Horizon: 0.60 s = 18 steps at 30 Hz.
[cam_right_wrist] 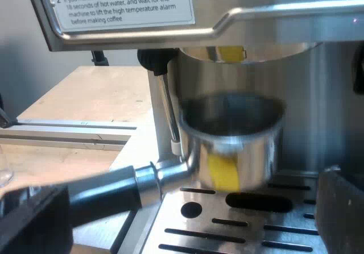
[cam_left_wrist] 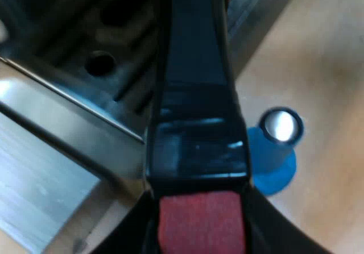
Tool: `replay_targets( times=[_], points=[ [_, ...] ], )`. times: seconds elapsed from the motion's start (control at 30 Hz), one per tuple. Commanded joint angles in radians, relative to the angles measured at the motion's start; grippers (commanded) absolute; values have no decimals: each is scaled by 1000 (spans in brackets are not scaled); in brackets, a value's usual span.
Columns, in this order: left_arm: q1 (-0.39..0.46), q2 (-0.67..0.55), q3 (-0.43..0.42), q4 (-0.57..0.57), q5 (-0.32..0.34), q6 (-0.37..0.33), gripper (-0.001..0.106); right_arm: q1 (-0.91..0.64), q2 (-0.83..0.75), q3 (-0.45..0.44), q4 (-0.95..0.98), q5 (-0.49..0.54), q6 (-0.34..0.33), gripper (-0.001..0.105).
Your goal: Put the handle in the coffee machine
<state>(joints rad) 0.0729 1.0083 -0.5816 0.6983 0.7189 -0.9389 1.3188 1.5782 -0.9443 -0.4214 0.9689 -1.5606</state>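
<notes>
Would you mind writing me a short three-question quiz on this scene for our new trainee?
1. Fill in: the tamper on the table is ___ in colour.
2. True or false: the holder is already locked into the machine.
3. The left gripper is shut on: A the tamper; B the holder's handle; C nothing.
Key: 1 blue; 2 false; 3 B.

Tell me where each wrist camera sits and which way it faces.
Left wrist view: on the left arm, looking along the handle toward the drip tray and a blue tamper; the left gripper holds the handle near its red end.
Right wrist view: on the right arm, facing the coffee machine's front and the metal holder below its head; the right gripper is open.
Shared: handle and drip tray.
</notes>
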Motion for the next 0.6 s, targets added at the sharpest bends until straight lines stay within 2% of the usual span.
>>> replay_targets(
  times=[0.03, 0.2, 0.6],
  points=[
    [1, -4, -17, -14, 46, 25, 0, 2, 0, -9, -9, 7, -15, 87],
    [1, 11, -35, -14, 82, 22, 0, 2, 0, -9, -9, 7, -15, 87],
    [1, 106, -157, 34, 81, 27, 0, 2, 0, -9, -9, 7, -15, 87]
  ],
)
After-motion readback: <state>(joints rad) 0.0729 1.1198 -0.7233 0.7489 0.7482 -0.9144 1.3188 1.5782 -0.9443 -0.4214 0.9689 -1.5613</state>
